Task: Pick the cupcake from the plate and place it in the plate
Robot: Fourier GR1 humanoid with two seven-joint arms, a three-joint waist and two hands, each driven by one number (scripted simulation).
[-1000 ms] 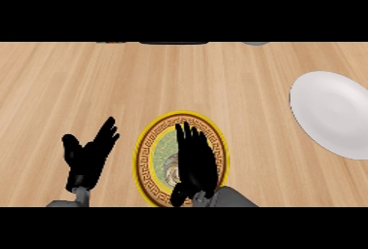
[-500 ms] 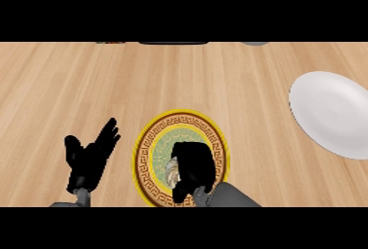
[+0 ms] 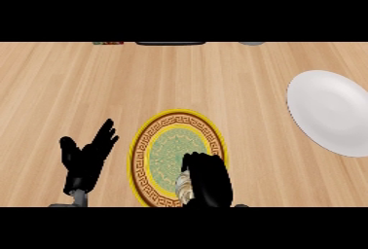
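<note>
Right hand (image 3: 208, 181): fingers curled round the cupcake (image 3: 184, 186), which shows pale at the hand's left edge, over the near part of the gold-rimmed patterned plate (image 3: 167, 126). White plate (image 3: 330, 112): well apart, far right. Left hand (image 3: 87, 158): open, fingers up, left of patterned plate.

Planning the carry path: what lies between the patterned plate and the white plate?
In the head view, only bare wooden counter lies between the yellow patterned plate and the white plate; nothing stands in that stretch.
</note>
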